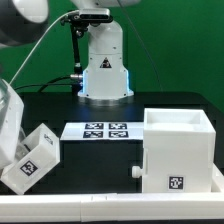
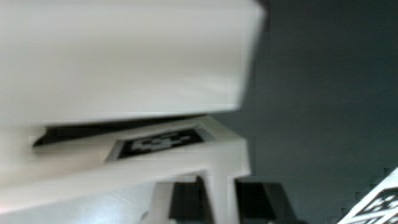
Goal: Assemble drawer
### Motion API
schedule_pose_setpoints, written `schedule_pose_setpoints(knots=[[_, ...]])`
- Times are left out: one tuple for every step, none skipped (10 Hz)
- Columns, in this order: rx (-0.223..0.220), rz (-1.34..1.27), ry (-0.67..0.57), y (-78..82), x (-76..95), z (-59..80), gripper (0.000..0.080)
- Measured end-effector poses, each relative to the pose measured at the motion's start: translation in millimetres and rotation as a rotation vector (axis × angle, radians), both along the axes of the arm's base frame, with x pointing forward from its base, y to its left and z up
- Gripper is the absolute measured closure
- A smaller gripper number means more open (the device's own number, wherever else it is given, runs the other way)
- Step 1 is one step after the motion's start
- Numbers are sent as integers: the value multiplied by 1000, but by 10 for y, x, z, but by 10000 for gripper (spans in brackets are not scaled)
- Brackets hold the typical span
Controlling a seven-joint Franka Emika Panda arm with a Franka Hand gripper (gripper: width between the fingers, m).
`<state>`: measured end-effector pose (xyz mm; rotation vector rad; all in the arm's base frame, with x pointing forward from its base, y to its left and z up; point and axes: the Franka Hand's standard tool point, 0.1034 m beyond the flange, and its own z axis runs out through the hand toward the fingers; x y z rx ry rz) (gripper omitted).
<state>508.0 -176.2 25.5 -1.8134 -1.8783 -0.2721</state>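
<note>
A white drawer box [image 1: 180,150] is sitting at the exterior view's right while the gripper [image 1: 12,120] is carrying a tagged white part [image 1: 32,157], its grip clamped on it; parts look light, rigid, slick, best gripped across thin walls.
</note>
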Motion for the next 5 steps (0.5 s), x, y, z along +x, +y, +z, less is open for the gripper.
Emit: schedule_pose_setpoints(knots=[[43, -24, 6, -18, 4, 14, 745], [41, -25, 4, -37, 9, 21, 745], [41, -23, 4, -28, 12, 21, 745], [41, -23, 4, -30, 13, 22, 745], [38, -24, 1, -38, 19, 33, 745]])
